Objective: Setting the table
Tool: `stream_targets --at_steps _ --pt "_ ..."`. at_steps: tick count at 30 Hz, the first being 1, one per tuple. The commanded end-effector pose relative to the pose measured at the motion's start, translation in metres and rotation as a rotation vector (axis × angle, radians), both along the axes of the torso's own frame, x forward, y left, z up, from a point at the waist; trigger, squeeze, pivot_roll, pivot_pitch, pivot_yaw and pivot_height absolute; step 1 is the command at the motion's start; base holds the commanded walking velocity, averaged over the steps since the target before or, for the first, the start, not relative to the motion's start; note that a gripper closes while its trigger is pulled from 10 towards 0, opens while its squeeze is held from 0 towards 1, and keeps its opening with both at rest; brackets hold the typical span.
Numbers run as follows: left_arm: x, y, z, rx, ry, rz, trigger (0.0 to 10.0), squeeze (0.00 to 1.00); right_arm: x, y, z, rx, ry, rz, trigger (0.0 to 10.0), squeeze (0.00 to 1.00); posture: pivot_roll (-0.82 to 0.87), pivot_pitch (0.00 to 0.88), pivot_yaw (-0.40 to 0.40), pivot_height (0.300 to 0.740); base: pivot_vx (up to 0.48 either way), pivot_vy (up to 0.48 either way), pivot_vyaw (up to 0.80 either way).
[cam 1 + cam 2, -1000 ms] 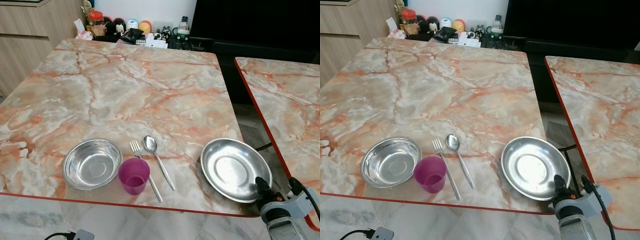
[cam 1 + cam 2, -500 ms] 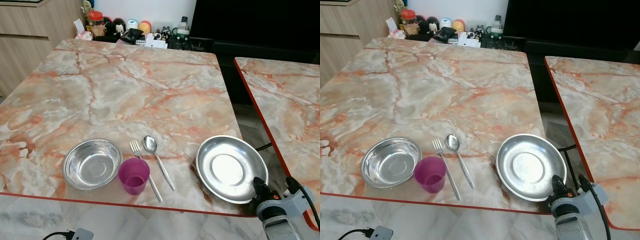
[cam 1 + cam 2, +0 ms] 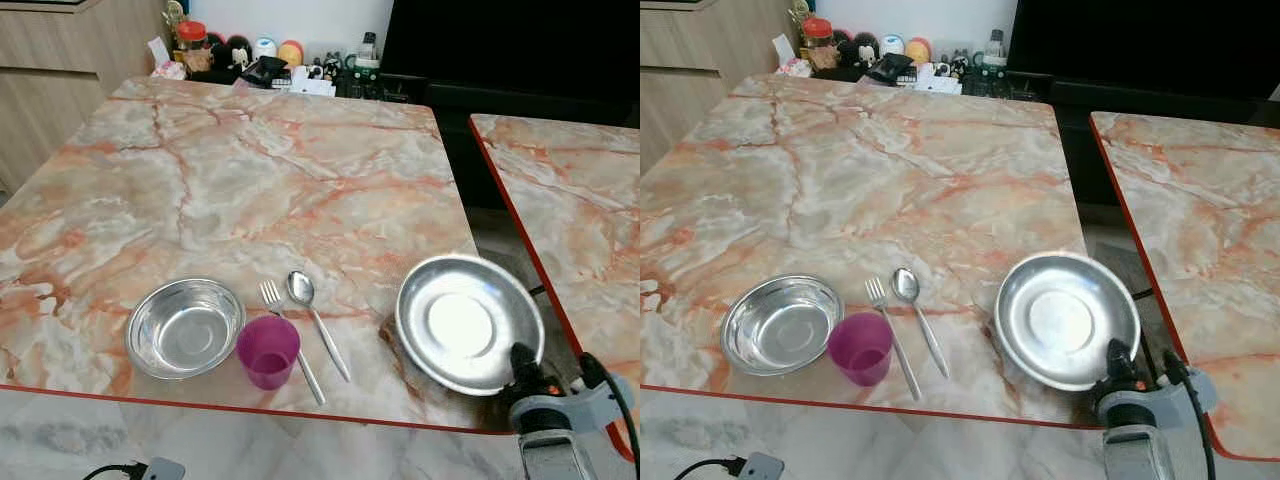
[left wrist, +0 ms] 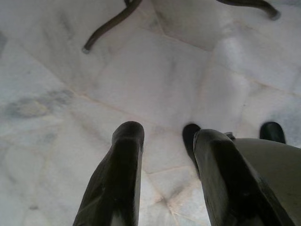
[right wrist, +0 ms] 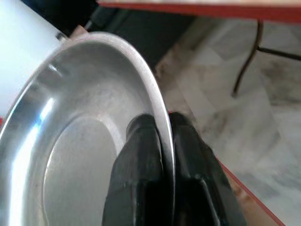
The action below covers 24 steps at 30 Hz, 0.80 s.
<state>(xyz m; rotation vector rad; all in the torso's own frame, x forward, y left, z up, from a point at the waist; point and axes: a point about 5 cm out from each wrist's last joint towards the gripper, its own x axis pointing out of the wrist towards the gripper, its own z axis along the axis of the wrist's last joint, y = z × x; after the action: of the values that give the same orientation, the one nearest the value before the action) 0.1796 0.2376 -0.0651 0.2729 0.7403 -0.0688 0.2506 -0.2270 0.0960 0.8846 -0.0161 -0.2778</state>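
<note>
Marble-patterned in pink and orange with a red edge, the bench (image 3: 250, 190) carries a small place setting along its near side. At the near right corner the steel plate (image 3: 468, 322) is tilted, its near rim raised off the bench and its shiny face turned up toward the camera. The right claw (image 3: 524, 362) holds it by that near rim; in the right wrist view one black finger (image 5: 141, 160) lies against the inside of the dish and the other against its back, the thin rim pinched between them.

Left of the plate, well apart from it, a spoon (image 3: 316, 320) and a fork (image 3: 290, 340) lie side by side with their heads toward the far side. A purple cup (image 3: 267, 351) stands upright at the near end of the fork, covering part of its handle. Just beside the cup on the left sits a round steel bowl (image 3: 184, 327), resting flat.

A second bench (image 3: 580, 220) with the same marble top stands to the right across a narrow gap. At the far edge of the main bench a row of small jars and toys (image 3: 250, 55) is lined up against the wall.

The left claw (image 4: 164, 155) hangs over pale floor tiles (image 4: 141, 80), its fingers (image 4: 120, 179) parted with nothing between them.
</note>
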Motion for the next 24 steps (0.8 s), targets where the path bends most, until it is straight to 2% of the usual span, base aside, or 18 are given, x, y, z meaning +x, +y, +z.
stream_targets --at_steps 1,6,8,10,16,24 --pt "-0.013 0.012 -0.004 0.007 0.034 0.079 10.0 0.00 -0.002 -0.008 0.013 -0.050 -0.069 -0.052 10.0 0.00 0.10 0.147 -0.083 0.740 0.000 0.000 0.00" --pt "-0.029 0.038 -0.003 -0.022 0.036 0.270 10.0 0.00 -0.002 -0.015 0.021 -0.071 -0.130 -0.087 10.0 0.00 0.10 0.144 -0.081 0.740 0.000 0.000 0.00" --pt "-0.030 0.039 -0.003 -0.025 0.038 0.283 10.0 0.00 -0.002 -0.016 0.022 -0.074 -0.133 -0.088 10.0 0.00 0.10 0.144 -0.081 0.740 0.000 0.000 0.00" --pt "-0.039 0.046 -0.005 -0.011 0.064 0.308 10.0 0.00 -0.001 -0.019 0.023 -0.097 -0.139 -0.088 10.0 0.00 0.10 0.141 -0.079 0.740 0.000 0.000 0.00" --pt "-0.048 0.046 -0.008 -0.021 0.082 0.315 10.0 0.00 0.001 -0.021 0.024 -0.121 -0.153 -0.090 10.0 0.00 0.10 0.132 -0.077 0.740 -0.121 0.000 0.00" --pt "-0.041 0.041 -0.007 -0.040 0.070 0.301 10.0 0.00 0.001 -0.022 0.023 -0.128 -0.155 -0.099 10.0 0.00 0.09 0.116 -0.071 0.740 -0.282 0.000 0.00"
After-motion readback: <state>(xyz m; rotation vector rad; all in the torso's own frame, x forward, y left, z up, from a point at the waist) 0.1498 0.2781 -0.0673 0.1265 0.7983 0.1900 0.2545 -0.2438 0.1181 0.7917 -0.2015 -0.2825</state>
